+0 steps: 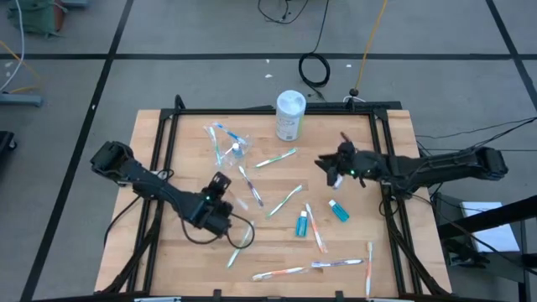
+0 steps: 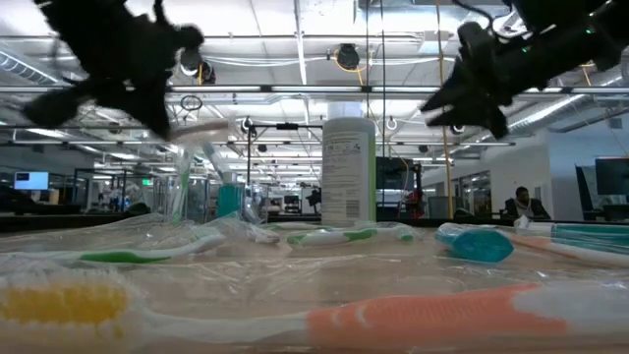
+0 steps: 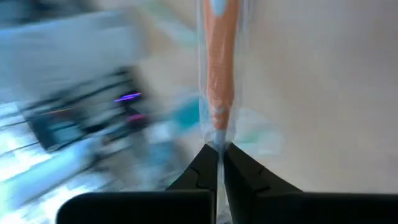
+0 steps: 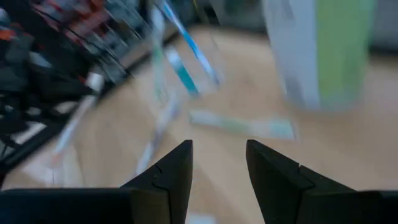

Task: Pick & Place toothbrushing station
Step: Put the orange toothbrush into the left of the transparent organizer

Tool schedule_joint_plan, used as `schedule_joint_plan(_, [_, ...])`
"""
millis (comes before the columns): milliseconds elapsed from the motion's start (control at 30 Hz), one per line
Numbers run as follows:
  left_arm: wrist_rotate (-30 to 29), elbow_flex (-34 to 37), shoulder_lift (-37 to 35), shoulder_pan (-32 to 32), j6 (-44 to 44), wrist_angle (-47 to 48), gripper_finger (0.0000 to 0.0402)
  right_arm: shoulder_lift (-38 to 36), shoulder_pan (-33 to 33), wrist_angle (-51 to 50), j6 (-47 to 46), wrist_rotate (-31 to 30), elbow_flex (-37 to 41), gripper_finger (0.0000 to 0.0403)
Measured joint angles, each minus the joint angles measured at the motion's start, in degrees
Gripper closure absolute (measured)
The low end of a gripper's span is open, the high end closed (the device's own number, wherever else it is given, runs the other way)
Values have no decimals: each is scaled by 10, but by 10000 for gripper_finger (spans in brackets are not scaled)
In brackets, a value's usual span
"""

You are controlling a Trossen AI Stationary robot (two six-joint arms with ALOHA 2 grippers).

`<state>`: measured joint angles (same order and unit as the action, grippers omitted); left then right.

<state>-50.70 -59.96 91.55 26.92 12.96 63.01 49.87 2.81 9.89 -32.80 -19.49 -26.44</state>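
1. The high view looked straight down on the whole wooden table [image 1: 168, 252], from far enough off to take in both arms and the floor around it.
2. The low view sat at tabletop height, facing level across the table into the room; an orange toothbrush [image 2: 442, 317] lay very close to the lens.
3. It shared the white canister [image 2: 348, 169] with the high view [image 1: 289, 115].
4. The left wrist view looked forward past the left gripper [image 3: 219, 163], close over the table and a wrapped orange toothbrush [image 3: 217, 68].
5. The right wrist view faced past the right gripper [image 4: 219, 163] toward what was probably the same canister [image 4: 323, 50], blurred.
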Motion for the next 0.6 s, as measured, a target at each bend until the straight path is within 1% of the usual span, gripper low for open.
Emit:
schedule_joint_plan(133, [-192,-2,0,-18,-5,-31,392,26,23,132,129,0,0,261])
schedule_joint_plan(167, [-228,-3,0,-25,-10,-45,387,36,28,166,141,0,0,261])
schedule_joint_plan(233, [-272,-3,0,-39,-6,-77,378,67,38,224,136,16,0,261])
schedule_joint_plan(300, [-286,-3,0,-53,13,-111,373,106,49,268,125,55,0,261])
schedule_joint_plan(367, [-287,-3,0,-65,39,-144,372,153,62,320,123,109,0,261])
schedule_joint_plan(467, [-287,-3,0,-77,81,-191,378,224,85,400,81,168,-5,261])
schedule_joint_plan(533, [-287,-3,0,-83,120,-225,388,264,101,424,49,204,-23,261])
schedule_joint_plan(600, [-286,-3,0,-86,164,-262,395,301,113,420,28,239,-45,261])
